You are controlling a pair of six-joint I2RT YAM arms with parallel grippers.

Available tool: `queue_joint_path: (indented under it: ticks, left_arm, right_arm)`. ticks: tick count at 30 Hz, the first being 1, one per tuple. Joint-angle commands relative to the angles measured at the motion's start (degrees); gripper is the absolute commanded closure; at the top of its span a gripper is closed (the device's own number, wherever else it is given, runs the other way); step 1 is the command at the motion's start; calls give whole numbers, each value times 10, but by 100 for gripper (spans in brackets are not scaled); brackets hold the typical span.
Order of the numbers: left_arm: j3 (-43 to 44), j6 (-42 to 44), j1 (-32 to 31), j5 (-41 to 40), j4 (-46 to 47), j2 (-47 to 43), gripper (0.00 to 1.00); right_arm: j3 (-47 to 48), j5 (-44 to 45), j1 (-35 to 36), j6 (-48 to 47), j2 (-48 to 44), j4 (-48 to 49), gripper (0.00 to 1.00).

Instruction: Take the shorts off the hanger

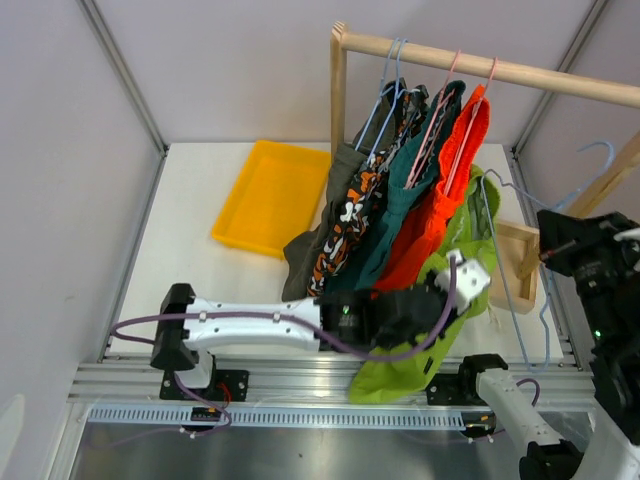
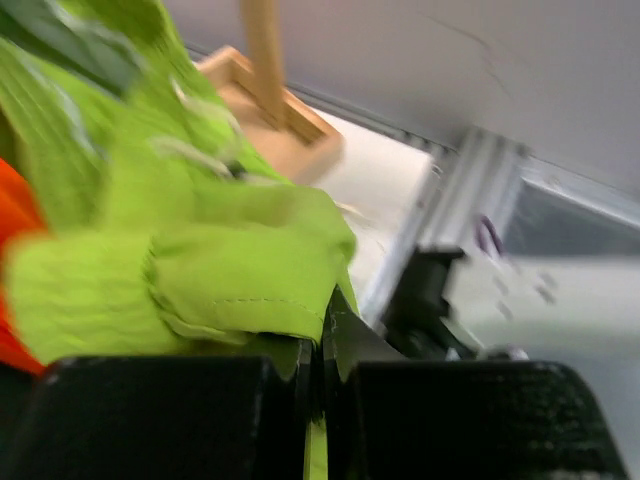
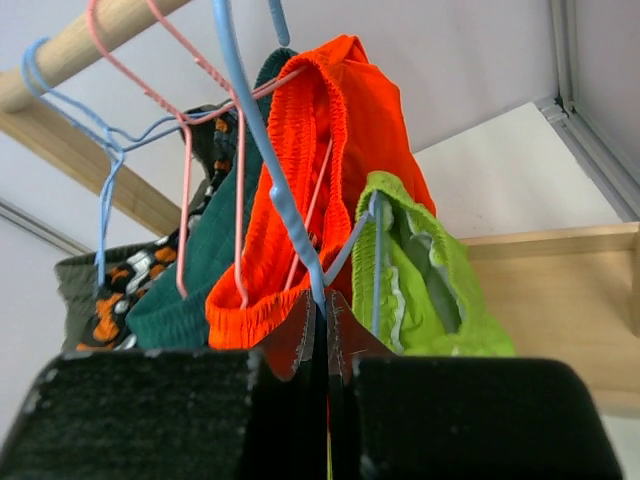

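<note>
The lime green shorts (image 1: 405,370) are stretched from the blue hanger toward the near edge of the table, their fabric clamped between the shut jaws of the left gripper (image 2: 320,345). The blue hanger (image 3: 280,210) threaded through their waistband is pinched at its wire by the right gripper (image 3: 322,315), whose jaws are pressed together on it. This split hold is judged to serve the task: the hanger is anchored so that the fabric can be pulled off it. The orange-red shorts (image 1: 440,210), the dark teal shorts (image 1: 395,215), the camouflage shorts (image 1: 350,215) and the olive-grey shorts (image 1: 305,250) are seen hanging from the rail, presumably left for later turns
</note>
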Motion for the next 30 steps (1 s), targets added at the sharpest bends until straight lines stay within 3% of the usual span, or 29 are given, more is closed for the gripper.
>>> queue_joint_path:
  ticks: [1,5,8,14,20,26,30]
  left_arm:
    - [100,-10,62,47,-19,25,100]
    - [107,-25,93,64,-42,47,100]
    - [40,-54,83,77,-21,20,100]
    - [-73,-89,-27,7,-21,-74,100]
    - [-91,-140,-146,-63,-91,-129,100]
    - [-92,-200,-205,-169,-206,-202,100]
    - [-95,-214,-209,-225,-280,-264,100]
  right_arm:
    - [62,-7,0,5,3,-43,100]
    - [136,8,3,-10,43,-54,100]
    - [181,33,12,-28,82,-45,100]
    - [197,91,34,-51,134,32,100]
    - [200,129,34,-86,203,103,100]
    - [192,99,-12,-94,257,131,100]
    - [121,47,-48,-75,252,143,100]
